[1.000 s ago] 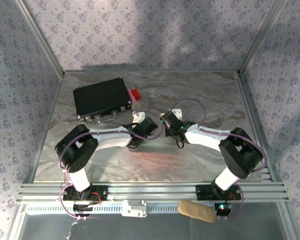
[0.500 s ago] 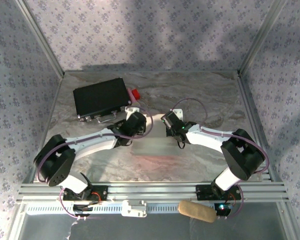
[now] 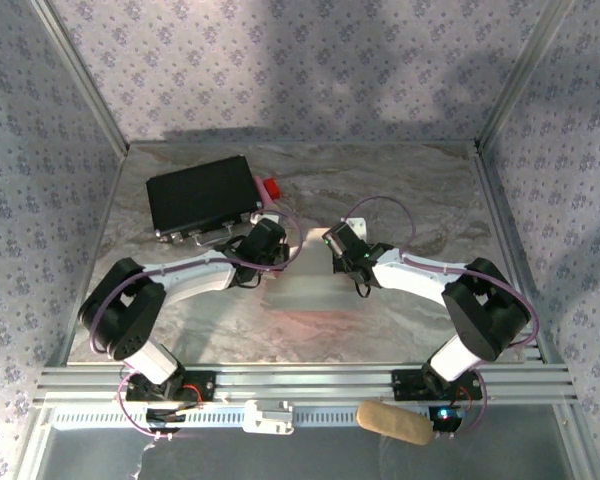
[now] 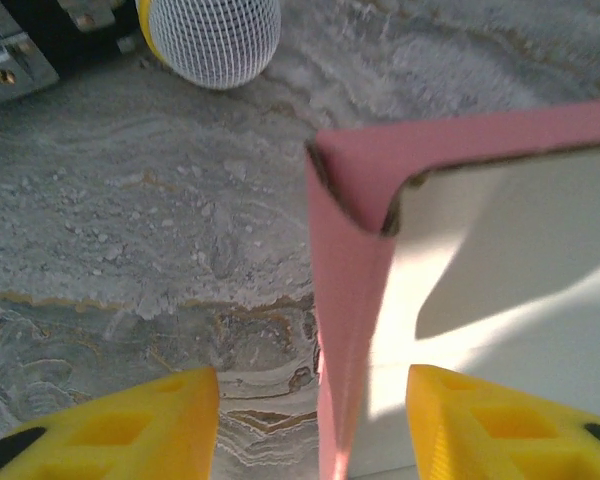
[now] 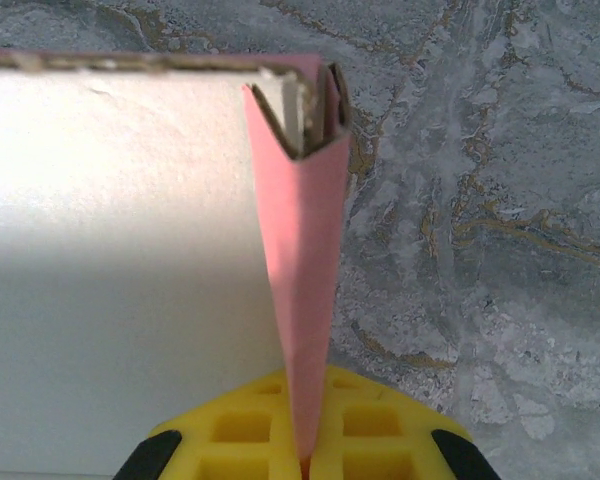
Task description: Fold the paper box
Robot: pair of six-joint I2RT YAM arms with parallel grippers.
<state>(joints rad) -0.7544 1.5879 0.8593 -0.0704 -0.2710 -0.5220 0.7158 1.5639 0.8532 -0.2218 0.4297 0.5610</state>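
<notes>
At mid-table, pinching the box's (image 3: pixel 302 283) right wall in the clenched right gripper (image 5: pixel 305 452); straddling its left wall with the left gripper (image 4: pixel 310 425), jaws spread, released.

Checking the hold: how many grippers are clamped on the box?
1: the right gripper, shut on the box's right wall. The left gripper straddles the left wall, open.

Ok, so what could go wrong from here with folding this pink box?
1. The right gripper alone is pinching the paper box. The left gripper is open, astride the opposite wall, so the box may swivel or that wall may spring back.
2. The pinched wall is thin card, so a hard pull could crease it or pop the tucked corner flaps.
</notes>
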